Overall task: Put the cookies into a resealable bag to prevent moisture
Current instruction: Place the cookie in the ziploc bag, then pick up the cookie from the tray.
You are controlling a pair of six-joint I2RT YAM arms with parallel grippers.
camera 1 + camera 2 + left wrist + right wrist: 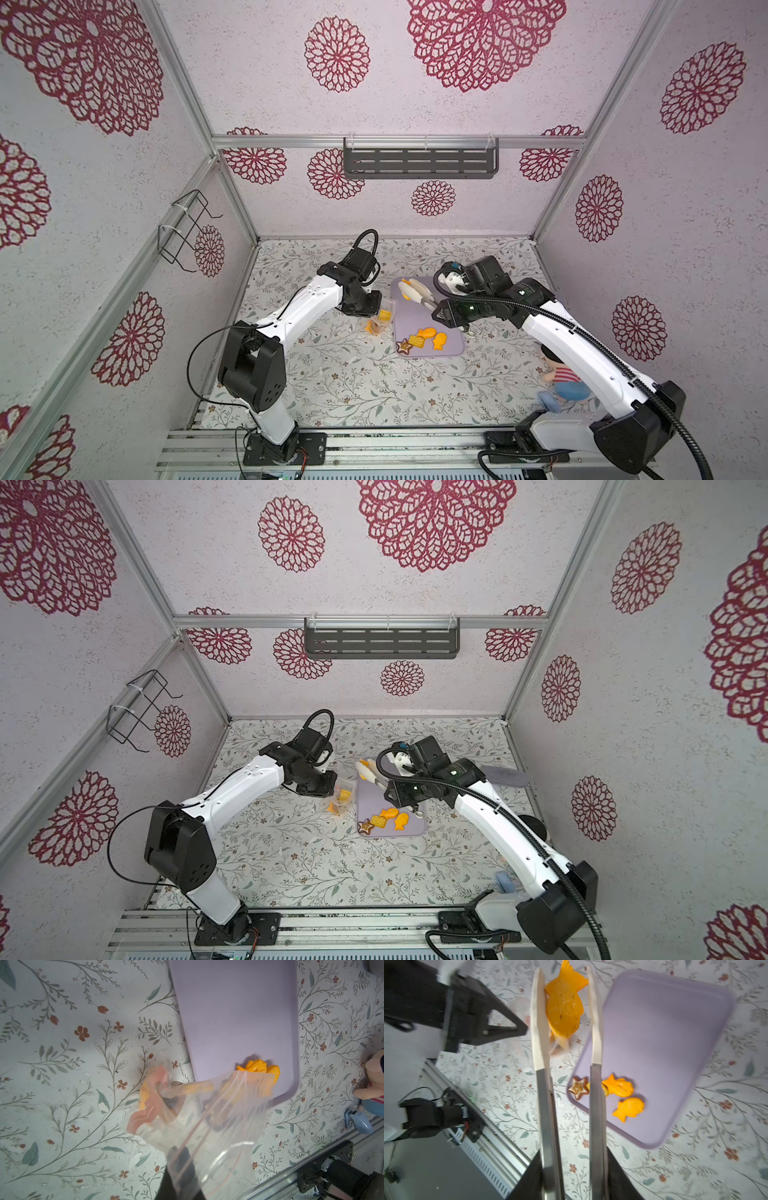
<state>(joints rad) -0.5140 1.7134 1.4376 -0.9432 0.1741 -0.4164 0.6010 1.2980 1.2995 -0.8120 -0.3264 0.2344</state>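
Note:
The clear resealable bag [384, 318] [344, 798] [218, 1126] hangs just left of the lavender tray [451, 353] [664, 1032]. My left gripper [376, 305] [182, 1169] is shut on the bag's rim. Orange cookies [143, 1095] lie inside the bag. My right gripper [440, 311] [573, 1153] is shut on metal tongs [422, 295] [548, 1105]. An orange fish cookie [564, 1003] sits between the tongs' white tips, near the bag. A brown star [404, 345], a square [416, 341] and two orange fish [427, 332] rest on the tray's near end.
A plush doll [561, 374] [374, 1076] lies at the near right, partly behind my right arm. A grey shelf [419, 160] hangs on the back wall, a wire rack [187, 228] on the left wall. Metal rails [374, 444] line the front edge.

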